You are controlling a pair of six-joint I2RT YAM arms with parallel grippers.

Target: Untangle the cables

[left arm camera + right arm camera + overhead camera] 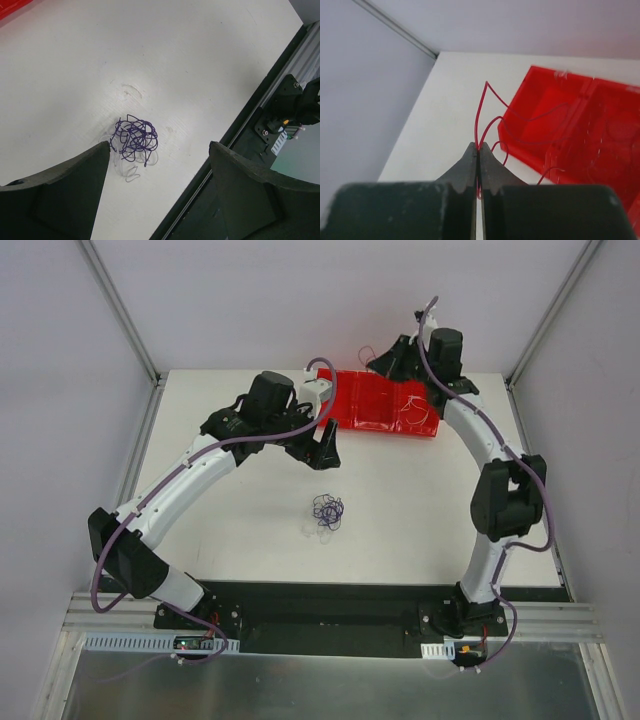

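- White matte tabletop (pixel 420 500), faintly scuffed; pale grey walls behind it and metal frame rails at the corners.
- Two arms, white shells with black joints, each trailed by a thick purple hose.
- One red tray (pixel 365 400) of glossy, translucent plastic at the table's far edge, moulded into compartments. A few pale hair-thin strands lie in its right part; too fine to count.
- Purple cable (pixel 327 510): one very thin wire, bunched into a loose, curly clump near the table's middle. It lies free of both grippers.
- White cable (pixel 131 172): faint pale loops just beside and partly under the purple clump. Hard to trace against the white surface.
- Red cable (pixel 477 117): one thin, springy wire. It rises from the right gripper's tips, kinks sharply, then bends away over the tray.
- Right gripper (pixel 477 150): dark fingers pressed together, pinching the red cable high above the tray.
- Left gripper (pixel 159 145): two dark, grainy wedge fingers spread wide, holding nothing, hanging above the table with the purple clump seen between them.
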